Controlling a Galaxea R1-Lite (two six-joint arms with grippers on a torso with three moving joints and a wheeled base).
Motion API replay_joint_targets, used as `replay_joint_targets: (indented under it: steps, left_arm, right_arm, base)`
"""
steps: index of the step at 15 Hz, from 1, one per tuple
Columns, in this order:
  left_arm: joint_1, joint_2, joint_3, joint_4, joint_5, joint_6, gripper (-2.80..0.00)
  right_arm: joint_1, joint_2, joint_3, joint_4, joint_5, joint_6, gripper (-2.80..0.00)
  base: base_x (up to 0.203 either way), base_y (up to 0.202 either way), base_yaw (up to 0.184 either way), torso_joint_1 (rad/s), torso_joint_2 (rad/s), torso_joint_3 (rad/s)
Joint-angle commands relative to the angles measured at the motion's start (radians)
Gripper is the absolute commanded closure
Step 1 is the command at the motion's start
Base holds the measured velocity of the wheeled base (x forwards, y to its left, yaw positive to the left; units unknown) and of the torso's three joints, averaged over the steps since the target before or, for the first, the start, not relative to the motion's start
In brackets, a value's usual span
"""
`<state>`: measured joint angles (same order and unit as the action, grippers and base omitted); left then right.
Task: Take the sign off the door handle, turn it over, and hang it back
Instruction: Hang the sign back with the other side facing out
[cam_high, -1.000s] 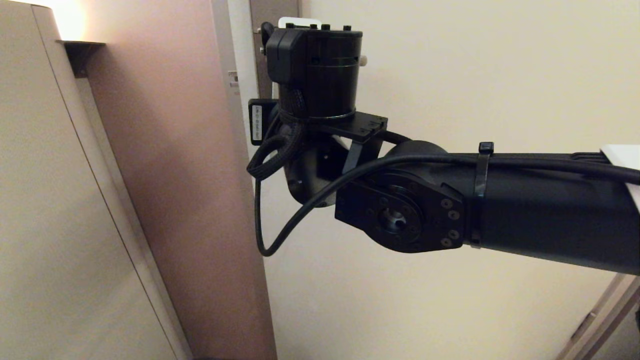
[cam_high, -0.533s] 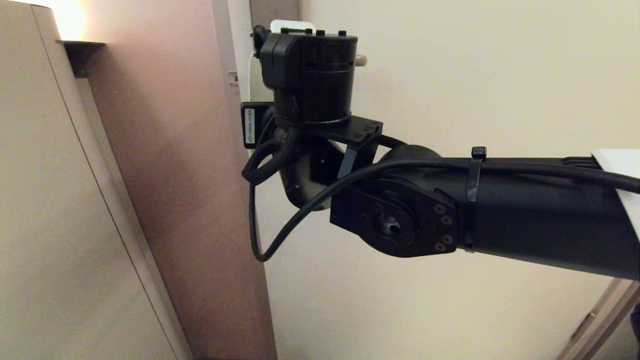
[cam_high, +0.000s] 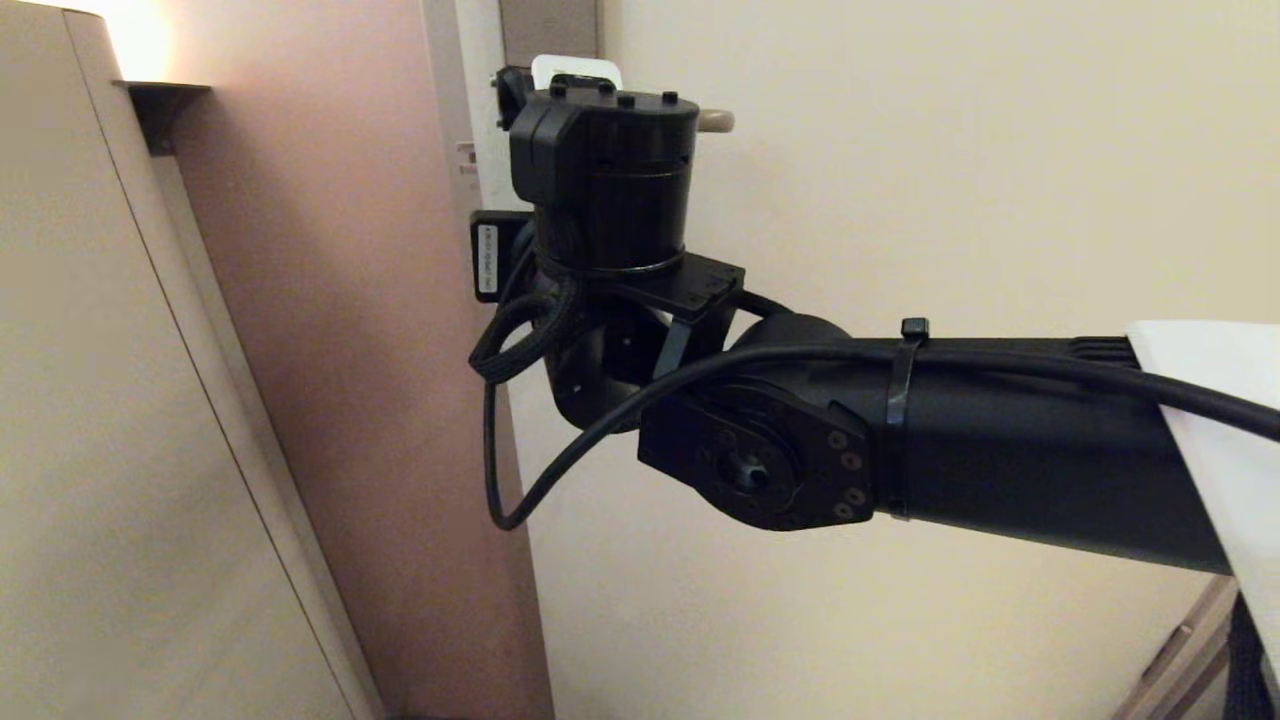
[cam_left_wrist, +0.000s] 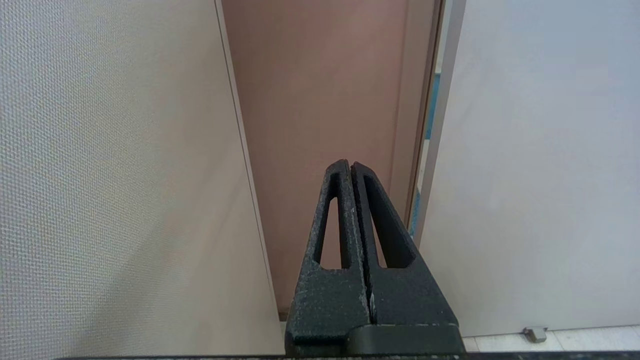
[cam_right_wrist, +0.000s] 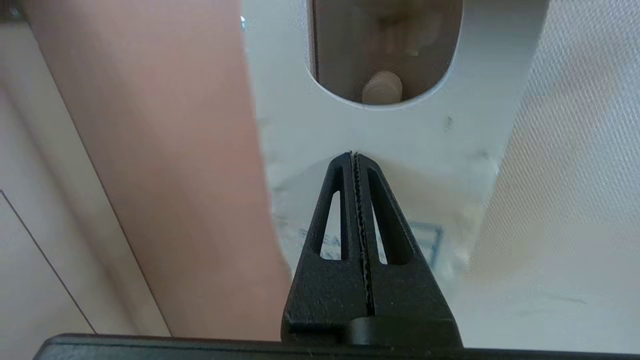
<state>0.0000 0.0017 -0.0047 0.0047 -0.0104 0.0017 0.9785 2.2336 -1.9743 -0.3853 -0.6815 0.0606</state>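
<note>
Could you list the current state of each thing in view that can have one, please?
sign: white side toward the right wrist camera, pinched by the right gripper, its oval hole level with the lever's tip.
door handle: level lever; its end shows through the sign's hole.
right gripper: shut on the sign, raised at the handle.
left gripper: shut, empty, parked facing the wall panels.
</note>
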Motion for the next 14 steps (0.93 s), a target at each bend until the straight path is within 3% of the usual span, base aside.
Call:
replay_joint_targets:
  steps: [1,14]
  left_arm:
    - [0.000,0.000,0.000,0.000,0.000,0.000,0.00]
    - [0.000,0.000,0.000,0.000,0.000,0.000,0.00]
  right_arm:
    - [0.000,0.018,0.000,-0.019,-0.004,-0.001,0.00]
    - [0.003,0.016,0.016,-0.049,-0.013,-0.016,0.00]
  base:
    - [0.000,0.000,0.000,0.000,0.00,0.000]
    - [0.000,0.000,0.000,0.000,0.00,0.000]
